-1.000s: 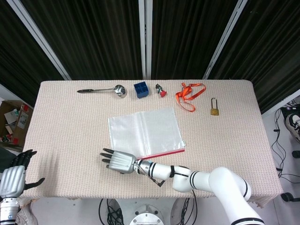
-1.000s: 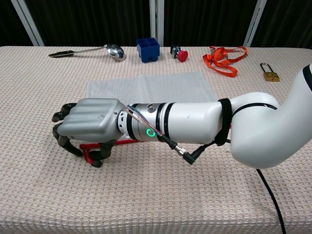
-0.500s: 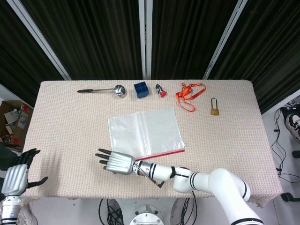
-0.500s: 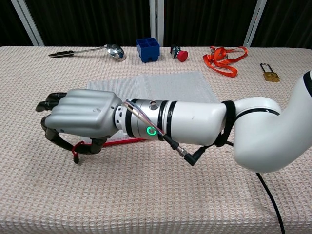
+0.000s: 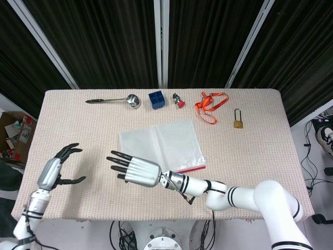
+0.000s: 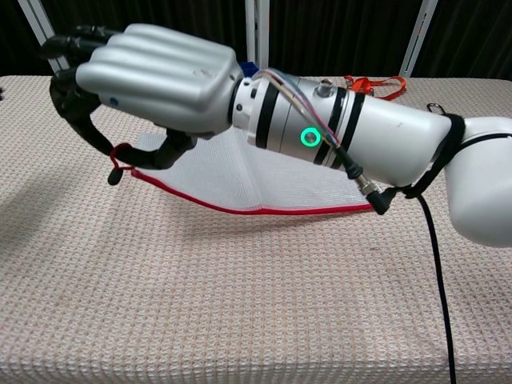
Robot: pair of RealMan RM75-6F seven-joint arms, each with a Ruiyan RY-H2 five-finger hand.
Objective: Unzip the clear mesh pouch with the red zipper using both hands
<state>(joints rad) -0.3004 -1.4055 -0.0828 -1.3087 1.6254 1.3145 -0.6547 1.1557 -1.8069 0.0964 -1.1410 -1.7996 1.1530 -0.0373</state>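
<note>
Raised right robot hand (image 6: 152,76) lifts pouch (image 6: 264,180) corner.

Silver-backed right hand (image 6: 156,76) with black fingers, white black-banded forearm, green ring light, perhaps thin coloured wires.

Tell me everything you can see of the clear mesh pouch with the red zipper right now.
The clear mesh pouch with the red zipper is a flat, translucent white rectangle near the table's middle, with a faint fold line. Its red zipper edge faces the robot. The right hand pinches the red pull tab at the zipper's left end and lifts that corner off the cloth; the rest lies flat. The left hand hovers apart from it. Whether the zipper has opened cannot be told.
</note>
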